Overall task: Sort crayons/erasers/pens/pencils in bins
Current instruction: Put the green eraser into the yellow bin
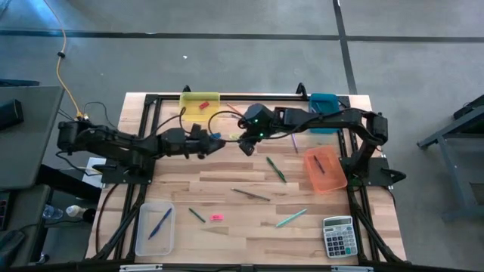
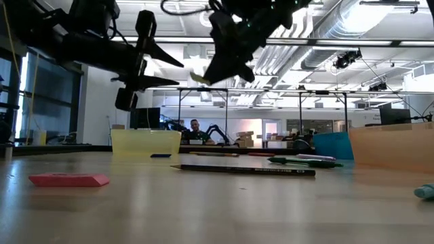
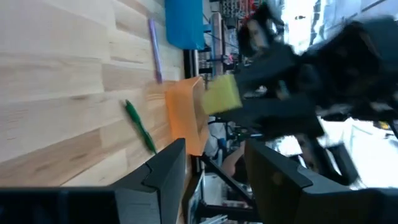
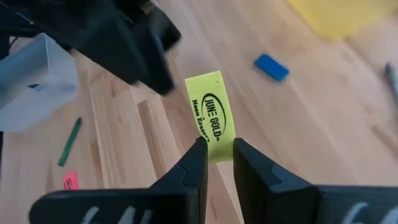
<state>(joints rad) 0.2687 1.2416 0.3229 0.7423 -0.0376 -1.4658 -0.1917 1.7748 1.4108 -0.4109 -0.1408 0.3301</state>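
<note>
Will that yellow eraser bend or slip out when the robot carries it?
Probably not. The yellow eraser sticks straight out of the right gripper, so it looks stiff. It is pinched only at one end, so it might twist.

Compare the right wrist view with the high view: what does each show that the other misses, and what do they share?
Only the right wrist view shows the right gripper shut on the yellow eraser, with its printed label readable.

Only the high view shows the whole layout: the calculator, the orange bin, the teal bin, and the left gripper open beside the right one above mid-table.

Both show the yellow bin, the clear bin, the pink eraser and the blue eraser on the table.
</note>
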